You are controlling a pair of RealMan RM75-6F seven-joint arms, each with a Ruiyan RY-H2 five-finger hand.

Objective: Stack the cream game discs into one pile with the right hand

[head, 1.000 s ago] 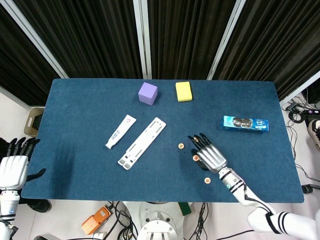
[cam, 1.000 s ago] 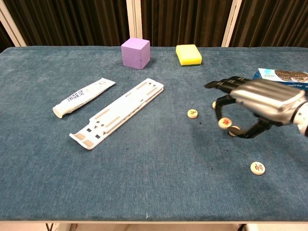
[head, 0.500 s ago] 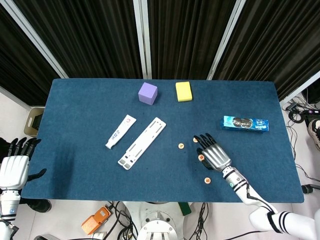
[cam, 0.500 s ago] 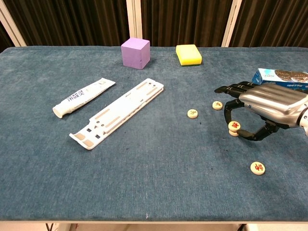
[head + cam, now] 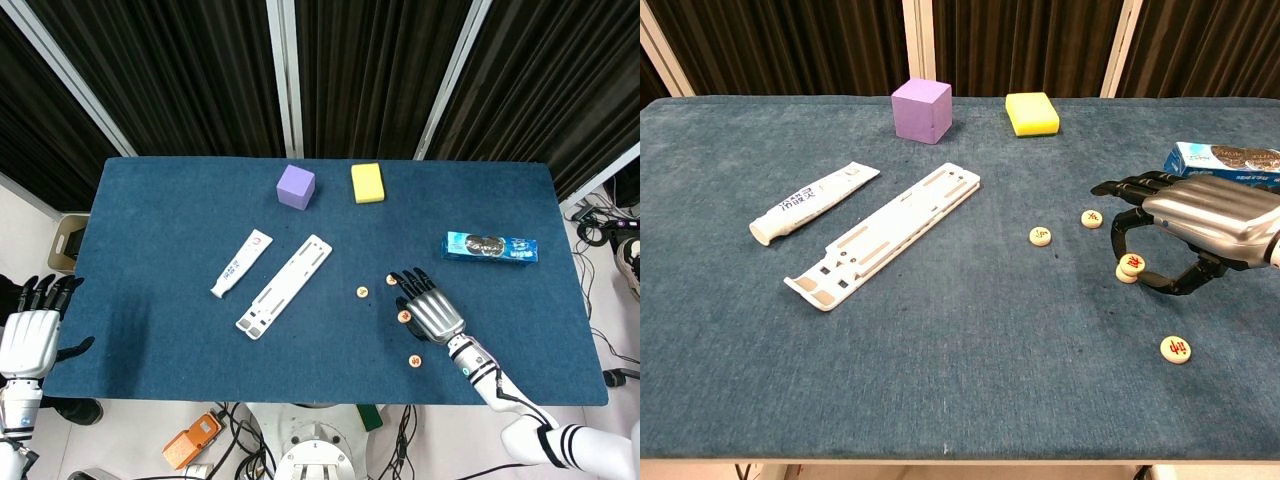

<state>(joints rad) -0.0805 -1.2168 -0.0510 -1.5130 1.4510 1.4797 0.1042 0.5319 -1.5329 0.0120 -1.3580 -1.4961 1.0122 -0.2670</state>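
Since the earlier frame: right hand [image 5: 1200, 225] has shifted rightward and lowered, its disc [image 5: 1131, 264] now over a second disc.

Nearest: lone cream disc [image 5: 1176, 348] on the bench [image 5: 940, 380].
Middle: right hand pinching the stacked disc; a crooked release risks toppling it.
Farther: two loose discs [image 5: 1041, 236], [image 5: 1092, 218].
Left hand [image 5: 28, 335]: off-bench, fingers spread, empty.
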